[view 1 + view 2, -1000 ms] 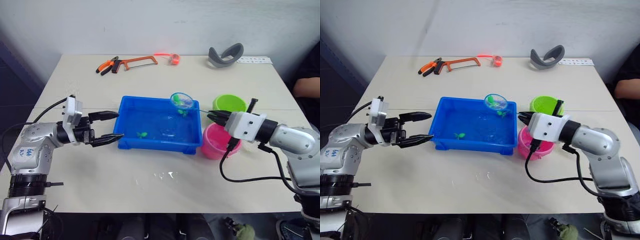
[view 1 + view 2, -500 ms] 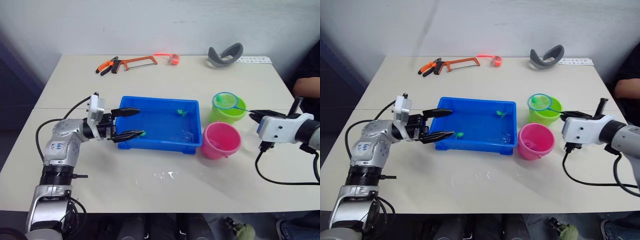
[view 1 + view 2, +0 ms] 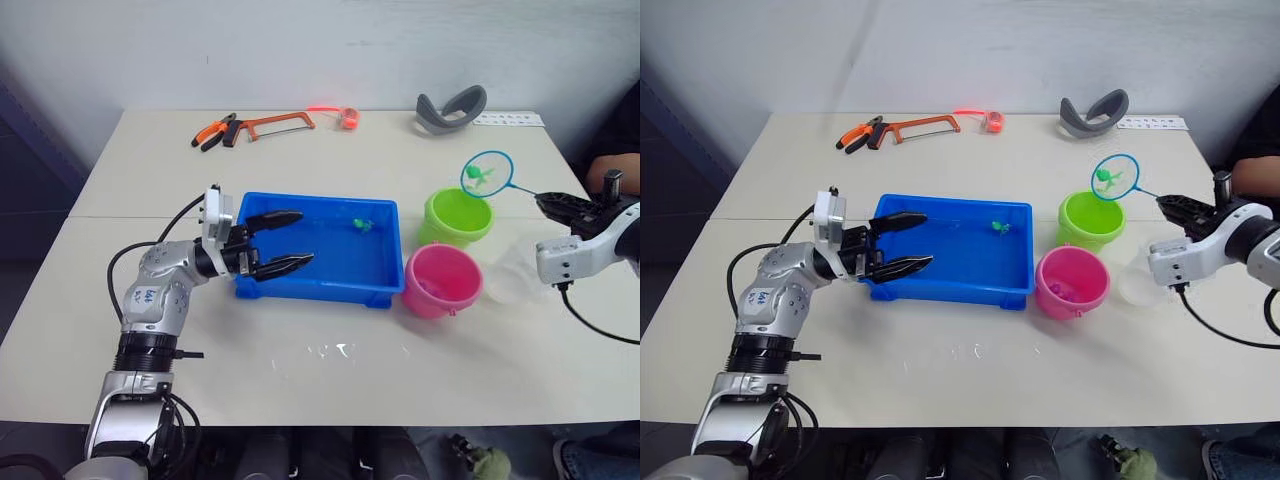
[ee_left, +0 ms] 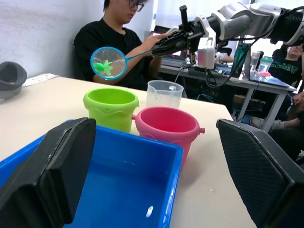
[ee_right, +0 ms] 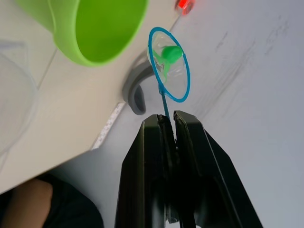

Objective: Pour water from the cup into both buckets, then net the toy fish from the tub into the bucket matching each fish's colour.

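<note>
Pale tabletop (image 3: 300, 375), right gripper (image 3: 550, 202) clamping the net (image 3: 488, 174) (green fish (image 3: 478, 175) inside) above the green bucket (image 3: 457, 216); left gripper (image 3: 290, 240) spread wide.

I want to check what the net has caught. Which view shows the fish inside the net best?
The right wrist view: the green fish fills the net side-on, above the green bucket. The left wrist view shows it smaller, the right pincer shut on the handle. In the head views it is tiny.

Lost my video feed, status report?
Right hand shut on net, green fish inside, raised above green bucket. Left hand open over tub. Nothing in the way.
</note>
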You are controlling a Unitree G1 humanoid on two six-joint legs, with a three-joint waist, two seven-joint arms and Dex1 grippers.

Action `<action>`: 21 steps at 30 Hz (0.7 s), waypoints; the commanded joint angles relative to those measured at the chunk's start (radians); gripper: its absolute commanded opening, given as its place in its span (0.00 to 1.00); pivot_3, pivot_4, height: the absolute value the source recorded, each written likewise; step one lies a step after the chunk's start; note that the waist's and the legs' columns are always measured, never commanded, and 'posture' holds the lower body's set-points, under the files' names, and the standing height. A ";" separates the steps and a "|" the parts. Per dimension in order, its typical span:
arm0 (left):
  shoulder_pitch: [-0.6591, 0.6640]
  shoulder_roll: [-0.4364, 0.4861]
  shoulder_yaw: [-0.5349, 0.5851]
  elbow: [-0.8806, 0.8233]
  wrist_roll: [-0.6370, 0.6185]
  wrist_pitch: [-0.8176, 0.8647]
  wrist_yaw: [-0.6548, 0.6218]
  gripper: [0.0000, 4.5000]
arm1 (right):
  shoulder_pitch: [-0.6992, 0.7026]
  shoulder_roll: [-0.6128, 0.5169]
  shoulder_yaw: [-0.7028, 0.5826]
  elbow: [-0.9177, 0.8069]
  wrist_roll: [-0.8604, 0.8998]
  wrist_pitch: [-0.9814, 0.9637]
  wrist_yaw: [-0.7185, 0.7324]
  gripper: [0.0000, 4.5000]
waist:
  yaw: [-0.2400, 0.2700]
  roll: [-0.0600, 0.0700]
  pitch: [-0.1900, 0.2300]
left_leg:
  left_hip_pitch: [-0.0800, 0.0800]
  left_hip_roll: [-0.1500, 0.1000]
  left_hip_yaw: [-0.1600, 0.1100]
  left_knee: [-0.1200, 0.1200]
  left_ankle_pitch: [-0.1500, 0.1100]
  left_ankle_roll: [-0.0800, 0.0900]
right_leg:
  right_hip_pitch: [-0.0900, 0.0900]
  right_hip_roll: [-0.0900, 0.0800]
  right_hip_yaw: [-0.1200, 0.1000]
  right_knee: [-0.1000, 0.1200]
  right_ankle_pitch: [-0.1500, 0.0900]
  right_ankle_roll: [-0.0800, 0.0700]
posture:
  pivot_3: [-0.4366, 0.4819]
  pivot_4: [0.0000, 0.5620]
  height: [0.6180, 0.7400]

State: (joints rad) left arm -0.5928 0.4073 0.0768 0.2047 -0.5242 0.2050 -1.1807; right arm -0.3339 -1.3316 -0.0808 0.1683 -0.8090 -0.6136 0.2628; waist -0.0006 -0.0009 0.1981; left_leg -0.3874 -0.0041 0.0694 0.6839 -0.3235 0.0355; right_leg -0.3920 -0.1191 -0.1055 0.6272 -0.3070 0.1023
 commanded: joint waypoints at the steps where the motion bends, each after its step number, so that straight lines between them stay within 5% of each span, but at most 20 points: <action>1: -0.039 -0.014 0.012 -0.014 -0.014 -0.027 0.007 0.98 | -0.020 -0.053 0.021 0.010 -0.078 -0.028 -0.075 0.00 | 0.000 0.000 0.000 | 0.000 0.000 0.000 0.000 0.000 0.000 | 0.000 0.000 0.000 0.000 0.000 0.000 | 0.48 0.27 1.00; 21: -0.061 -0.130 -0.006 -0.027 -0.030 -0.020 0.053 0.98 | -0.197 -0.174 0.258 0.216 -0.433 -0.150 -0.497 0.00 | -0.001 0.001 0.000 | 0.000 0.000 0.001 0.000 0.000 -0.001 | 0.000 0.002 0.001 0.000 0.000 0.000 | 0.48 0.27 1.00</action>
State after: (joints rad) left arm -0.6495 0.2924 0.0677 0.2037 -0.5312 0.2007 -1.1334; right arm -0.4689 -1.4614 0.1667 0.3642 -1.2027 -0.7481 -0.1848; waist -0.0014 -0.0002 0.1980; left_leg -0.3874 -0.0037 0.0700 0.6834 -0.3230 0.0344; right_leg -0.3923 -0.1175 -0.1040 0.6270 -0.3070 0.1022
